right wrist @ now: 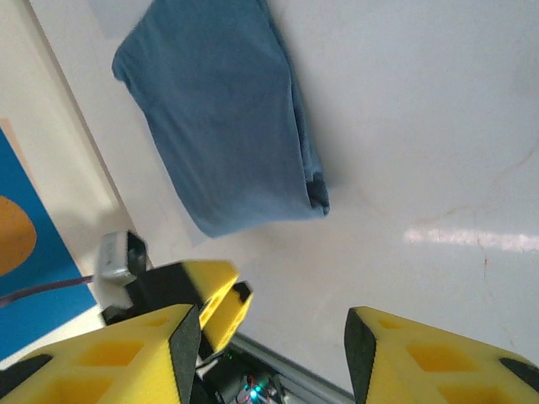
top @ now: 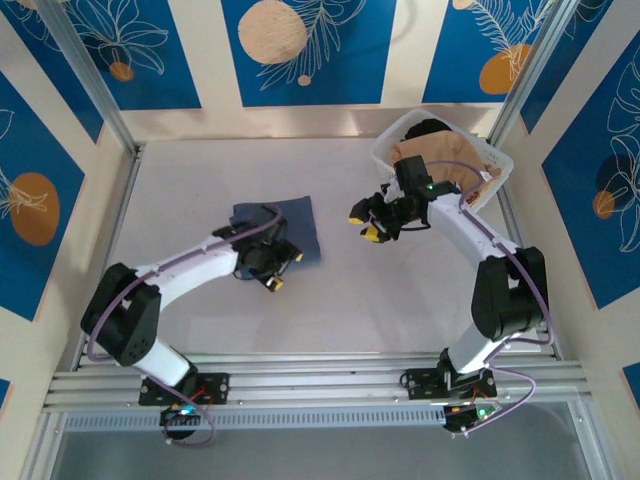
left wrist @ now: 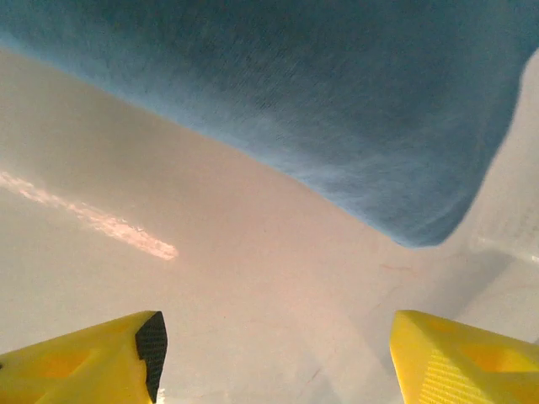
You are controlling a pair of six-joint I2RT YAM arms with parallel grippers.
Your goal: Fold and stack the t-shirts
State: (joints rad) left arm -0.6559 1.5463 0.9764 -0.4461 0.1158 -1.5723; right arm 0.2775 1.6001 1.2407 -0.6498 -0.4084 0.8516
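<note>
- Slate-blue t-shirt (top: 298,225) met first from the left gripper (top: 285,268): jaws spread wide, nothing between them, low over bare table (left wrist: 210,252) just beside the shirt's near edge.
- Right gripper (top: 365,222) with jaws also apart, gripping nothing, above the table near the shirt's right edge, not touching it.
- Beyond the claws, slate-blue t-shirt folded into a flat rectangle, layers doubled thick at one corner, lying a little left of the table's centre.
- Farther out, tan t-shirt (top: 440,150) bunched inside the white basket (top: 381,160) at the table's far right corner, well apart from the folded one.
</note>
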